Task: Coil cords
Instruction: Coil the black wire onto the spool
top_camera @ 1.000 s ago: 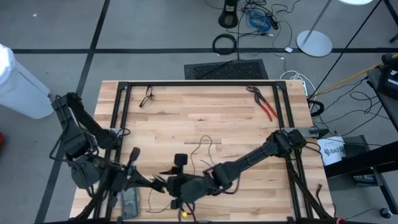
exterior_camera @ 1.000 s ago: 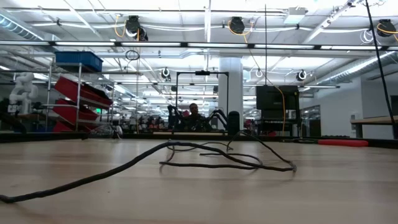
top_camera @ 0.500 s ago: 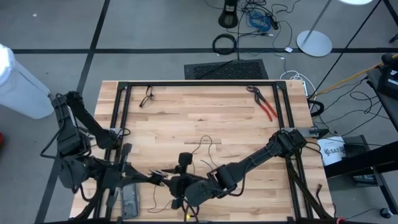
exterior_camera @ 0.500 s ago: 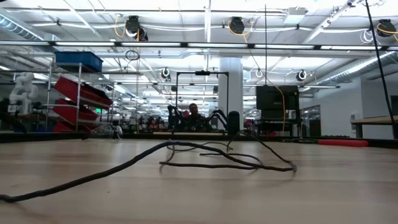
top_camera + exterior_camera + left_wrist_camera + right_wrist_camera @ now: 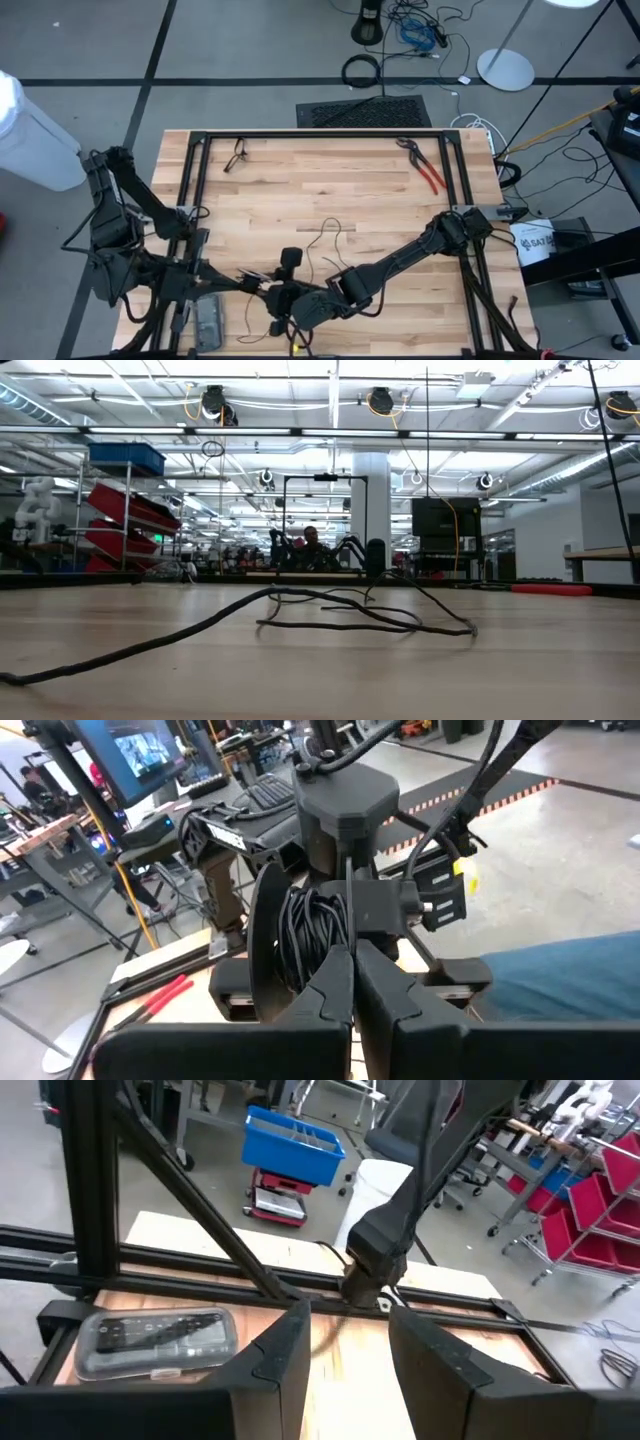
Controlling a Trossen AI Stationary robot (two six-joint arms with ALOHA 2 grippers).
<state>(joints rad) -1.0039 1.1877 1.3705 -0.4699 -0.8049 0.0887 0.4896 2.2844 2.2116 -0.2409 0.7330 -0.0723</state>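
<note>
The black cord lies partly in slack loops mid-table [image 5: 325,237] [image 5: 340,622]. Another part is bunched in loops [image 5: 305,935] on my right gripper. My right gripper [image 5: 283,298] [image 5: 350,1355] reaches level toward the near left and is open, with bare table showing between its fingers. My left gripper [image 5: 227,284] [image 5: 350,982] is shut, tips against the bundle, facing the right gripper. A small pale end piece [image 5: 385,1304] shows beside the left tips. My left gripper is shut with its fingertips [image 5: 366,1292] at the cord's looped bundle [image 5: 318,942], coming level from the table's left. Its own fingers hide the exact place of the pinch. My right gripper carries several cord loops [image 5: 298,925] hung around it, clear of the table. How they wrap its fingers does not show.
Red-handled pliers [image 5: 425,168] lie at the far right and a small dark clip [image 5: 237,155] at the far left. A grey flat device [image 5: 208,325] [image 5: 160,1335] lies by the near left edge. Black frame rails [image 5: 320,134] run round the table.
My left arm has swung its wrist toward the table's left edge and its gripper has tipped and turned, with the tips staying by the right gripper. The cord's loops on the table have kept still.
</note>
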